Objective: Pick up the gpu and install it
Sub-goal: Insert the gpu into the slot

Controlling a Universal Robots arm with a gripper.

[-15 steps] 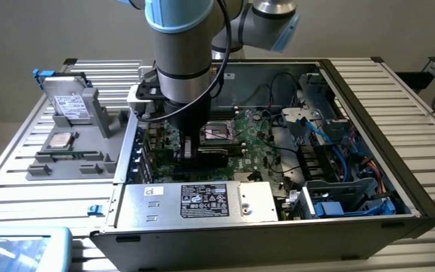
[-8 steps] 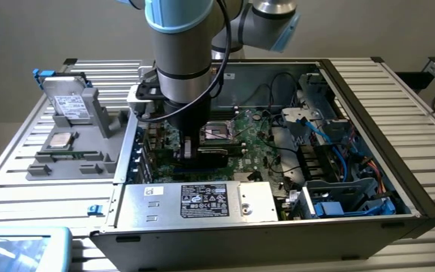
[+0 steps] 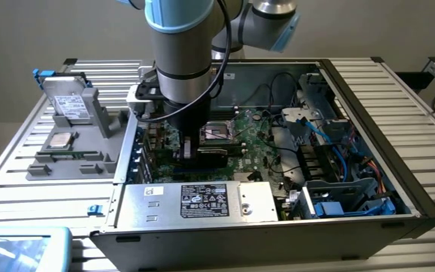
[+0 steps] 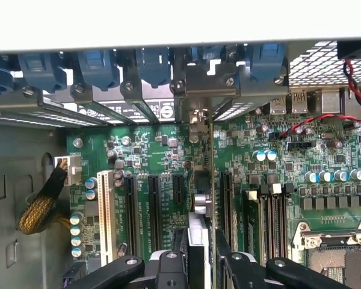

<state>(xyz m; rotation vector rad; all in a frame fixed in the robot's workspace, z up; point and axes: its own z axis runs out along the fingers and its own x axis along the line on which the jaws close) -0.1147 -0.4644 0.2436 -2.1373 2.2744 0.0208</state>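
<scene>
Your gripper [image 4: 195, 259] has its fingers [image 4: 228, 256] closed on the gpu [image 4: 200, 205], held edge-on inside the case [image 3: 369, 107]. Its long axis runs parallel with the slots [image 4: 153, 205], directly over the motherboard [image 4: 277, 174], bracket toward the rear openings.

Open PC case [image 3: 369, 102] on slatted table [image 3: 399, 73], non-task items.
Inside case: green mobo [image 3: 259, 133] w/ empty CPU socket [image 3: 219, 134]; silver PSU [image 3: 202, 201] w/ label at case's near edge; blue cables [image 3: 331, 133] toward exterior view's right. Outside case, exterior view's left: grey holder tray [image 3: 66, 164] w/ silver drive [image 3: 70, 106] upright, CPU chip [image 3: 60, 140] flat.
</scene>
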